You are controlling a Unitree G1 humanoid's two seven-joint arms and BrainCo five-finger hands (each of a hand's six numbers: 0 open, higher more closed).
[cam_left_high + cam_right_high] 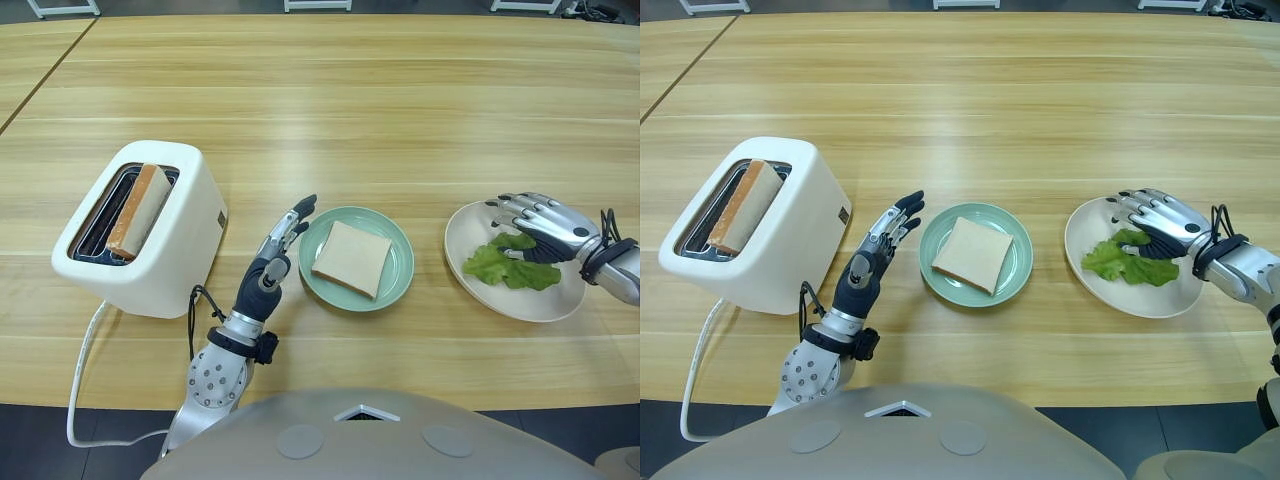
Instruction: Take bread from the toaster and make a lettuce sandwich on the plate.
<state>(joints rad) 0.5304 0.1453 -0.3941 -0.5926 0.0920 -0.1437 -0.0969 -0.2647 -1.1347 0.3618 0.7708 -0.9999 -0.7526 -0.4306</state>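
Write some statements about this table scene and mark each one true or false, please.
1. One bread slice lies on the green plate. True.
2. The left robot hand is open, between the toaster and the green plate. True.
3. The toaster is empty. False: a second slice stands in its slot.
4. The right robot hand is above the lettuce. True.
5. The lettuce lies on the green plate. False: it lies on the beige plate.
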